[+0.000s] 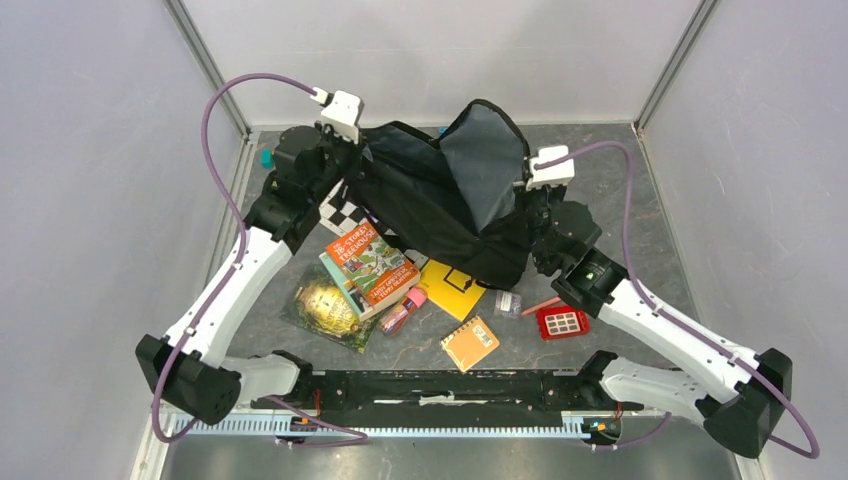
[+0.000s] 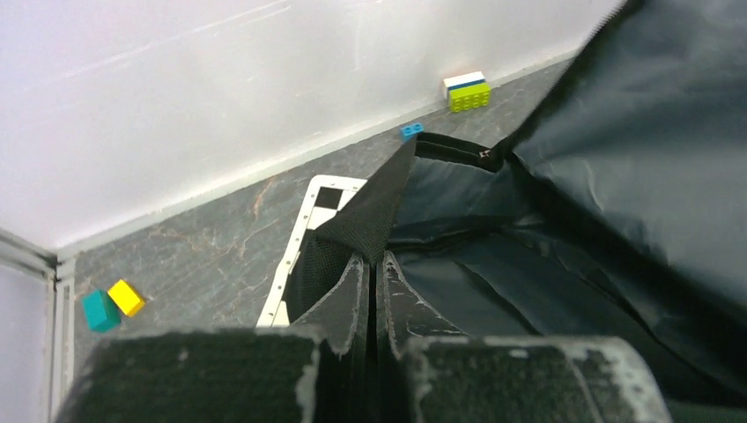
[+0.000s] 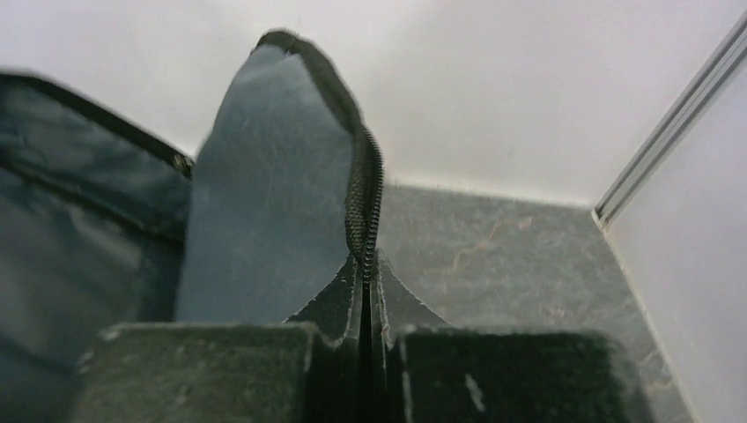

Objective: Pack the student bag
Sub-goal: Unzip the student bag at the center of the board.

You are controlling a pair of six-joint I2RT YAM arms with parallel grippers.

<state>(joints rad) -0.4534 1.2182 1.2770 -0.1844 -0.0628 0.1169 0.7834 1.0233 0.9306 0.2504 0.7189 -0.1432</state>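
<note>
Black soft fabric, limp and probably light, makes up the large student bag point(image 1: 440, 200), slung between the two claws over the grey stone-patterned table point(image 1: 660, 220) with its mouth pulled agape; it looks likely to sag and fold wherever it goes unsupported, so the firmer bound rim and zip tape seem the surest places to take hold; the left claw point(image 2: 374, 264) is pressed together on a peaked corner of the woven rim, the dark lining falling away to its right; the right claw point(image 3: 366, 273) is likewise clamped tight, pinching the toothed zip edge of a raised flap that stands directly ahead of its fingers; on the near side of both claws a colourful illustrated book point(image 1: 368, 268), a small orange spiral notebook point(image 1: 470, 343) and a flat red calculator-like case point(image 1: 562, 322) lie outside the bag.
</note>
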